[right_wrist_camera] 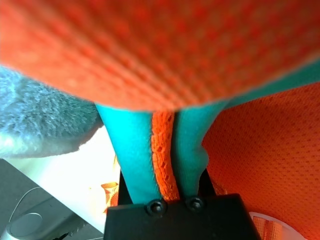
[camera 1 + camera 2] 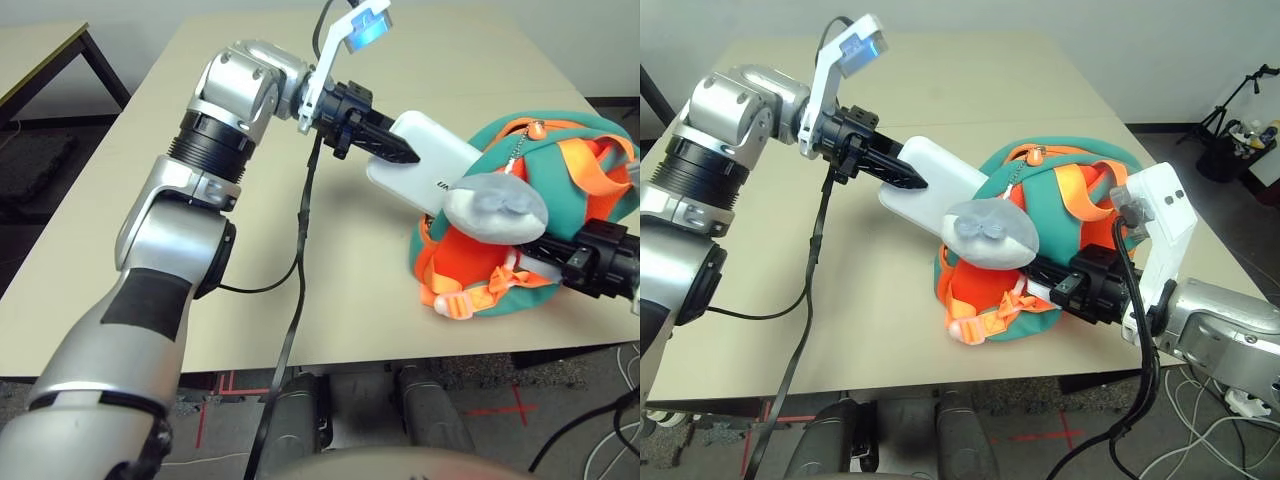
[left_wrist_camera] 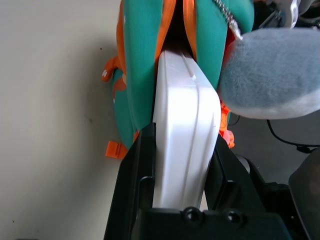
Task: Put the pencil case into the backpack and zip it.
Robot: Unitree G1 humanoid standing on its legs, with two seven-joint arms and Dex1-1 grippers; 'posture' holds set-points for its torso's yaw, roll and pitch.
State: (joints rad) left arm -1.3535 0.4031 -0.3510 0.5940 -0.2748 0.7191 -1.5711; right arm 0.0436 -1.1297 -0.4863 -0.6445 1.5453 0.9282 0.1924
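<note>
Your left gripper (image 3: 182,165) clamps the pencil case (image 2: 940,180), its far end inside the backpack (image 2: 1040,200); your right gripper (image 1: 172,192) pinches the backpack's fabric.

I see a beige worktop (image 2: 970,80), a second table (image 2: 40,50) past its far left corner, red floor marks (image 2: 215,385) below its near edge.

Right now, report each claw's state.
Left claw: shut on flat white pencil case.
Right claw: shut on teal-and-orange fabric backpack.
</note>
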